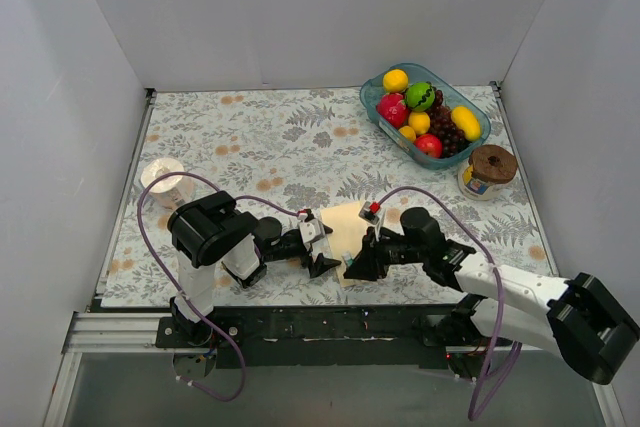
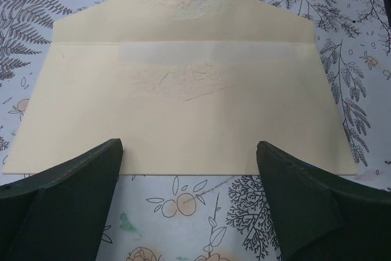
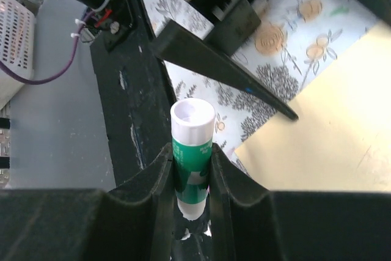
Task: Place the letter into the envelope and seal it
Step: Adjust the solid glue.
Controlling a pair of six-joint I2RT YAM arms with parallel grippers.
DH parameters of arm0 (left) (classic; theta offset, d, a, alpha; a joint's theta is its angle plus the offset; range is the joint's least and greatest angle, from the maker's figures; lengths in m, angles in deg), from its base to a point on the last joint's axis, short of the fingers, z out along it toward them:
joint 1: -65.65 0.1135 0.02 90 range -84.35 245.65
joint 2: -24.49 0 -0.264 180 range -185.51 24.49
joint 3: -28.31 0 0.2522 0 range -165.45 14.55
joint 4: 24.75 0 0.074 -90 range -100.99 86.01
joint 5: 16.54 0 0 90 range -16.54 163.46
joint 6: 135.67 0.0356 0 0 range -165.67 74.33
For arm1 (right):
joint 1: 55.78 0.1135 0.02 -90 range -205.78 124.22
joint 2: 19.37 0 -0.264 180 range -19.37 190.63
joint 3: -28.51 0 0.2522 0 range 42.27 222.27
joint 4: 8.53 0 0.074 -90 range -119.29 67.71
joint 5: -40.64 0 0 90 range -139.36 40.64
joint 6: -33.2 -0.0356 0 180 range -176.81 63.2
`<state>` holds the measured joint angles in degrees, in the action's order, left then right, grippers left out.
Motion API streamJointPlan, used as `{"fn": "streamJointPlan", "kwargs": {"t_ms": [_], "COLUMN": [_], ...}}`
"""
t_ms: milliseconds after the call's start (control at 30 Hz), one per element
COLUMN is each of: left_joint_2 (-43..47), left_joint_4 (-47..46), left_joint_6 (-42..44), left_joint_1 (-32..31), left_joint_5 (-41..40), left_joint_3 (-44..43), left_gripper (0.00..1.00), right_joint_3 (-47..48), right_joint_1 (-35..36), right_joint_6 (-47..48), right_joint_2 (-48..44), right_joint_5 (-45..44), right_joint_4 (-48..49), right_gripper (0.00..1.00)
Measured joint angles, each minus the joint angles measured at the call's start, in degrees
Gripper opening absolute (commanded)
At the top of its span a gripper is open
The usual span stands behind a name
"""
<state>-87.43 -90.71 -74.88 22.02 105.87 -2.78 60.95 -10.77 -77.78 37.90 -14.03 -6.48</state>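
While the envelope [image 2: 183,114] lies flap-open on the bench [image 2: 366,41], the left tool [image 2: 189,154] is held spread at its edge and a glue stick [image 3: 192,126] is clenched in the right tool [image 3: 192,157]; unpinned, the paper could be dragged when glue is pressed on

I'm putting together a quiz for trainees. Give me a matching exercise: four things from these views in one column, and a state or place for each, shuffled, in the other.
1. pale cream-yellow paper envelope
2. green-and-white glue stick
3. left gripper
4. teal plastic fruit tub

A. open wide
B. at the far right
C. clamped in the right gripper
D. lying flat, flap open

Pairs: 1-D, 2-C, 3-A, 4-B
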Motion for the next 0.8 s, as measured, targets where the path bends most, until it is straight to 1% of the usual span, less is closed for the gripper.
{"fn": "streamJointPlan", "kwargs": {"t_ms": [133, 300, 433, 567, 800], "left_joint_2": [0.0, 0.0, 0.0, 0.0, -0.1], "left_joint_4": [0.0, 0.0, 0.0, 0.0, 0.0], "left_joint_6": [0.0, 0.0, -0.1, 0.0, -0.1], "left_joint_1": [0.0, 0.0, 0.0, 0.0, 0.0], "left_joint_5": [0.0, 0.0, 0.0, 0.0, 0.0], "left_joint_3": [0.0, 0.0, 0.0, 0.0, 0.0], "left_gripper": [0.91, 0.91, 0.91, 0.91, 0.91], "right_joint_3": [-2.2, -2.3, -2.3, -2.3, -2.2], "right_joint_1": [0.0, 0.0, 0.0, 0.0, 0.1], "right_joint_6": [-2.3, -4.5, -5.5, -6.1, -6.1], "right_joint_2": [5.4, 10.4, 14.1, 17.2, 18.9], "right_joint_5": [-0.2, -0.4, -0.2, 0.9, 2.8], "right_joint_4": [5.9, 14.0, 18.4, 20.9, 22.3], "right_gripper": [0.01, 0.01, 0.01, 0.01, 0.01]}}
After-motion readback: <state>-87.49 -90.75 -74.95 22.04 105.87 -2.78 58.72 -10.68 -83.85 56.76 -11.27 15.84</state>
